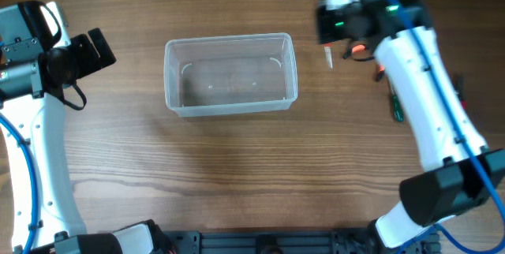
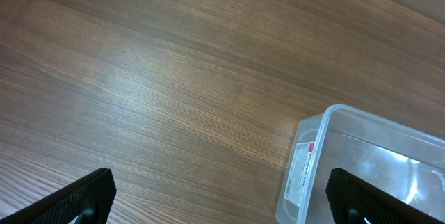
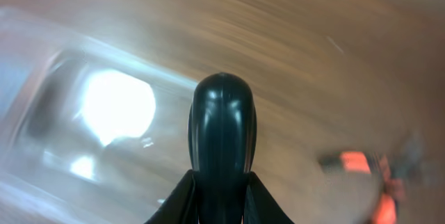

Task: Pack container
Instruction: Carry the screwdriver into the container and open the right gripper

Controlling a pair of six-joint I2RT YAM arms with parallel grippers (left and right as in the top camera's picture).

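The clear plastic container [image 1: 229, 108] stands empty at the middle back of the table. It also shows in the left wrist view [image 2: 306, 172] and, blurred, in the right wrist view [image 3: 62, 120]. My left gripper [image 1: 99, 49] is open and empty left of the container, its fingers wide apart in its wrist view [image 2: 226, 206]. My right gripper [image 1: 331, 24] is just right of the container's far right corner. In its wrist view it [image 3: 222, 189] is shut on a dark rounded tool handle [image 3: 222, 120]. A thin pale piece [image 1: 330, 57] shows just below it.
A green-handled screwdriver [image 1: 394, 106] and orange-red tools [image 1: 379, 69] lie on the wood table to the right, partly under my right arm. An orange tool [image 3: 354, 161] shows blurred in the right wrist view.
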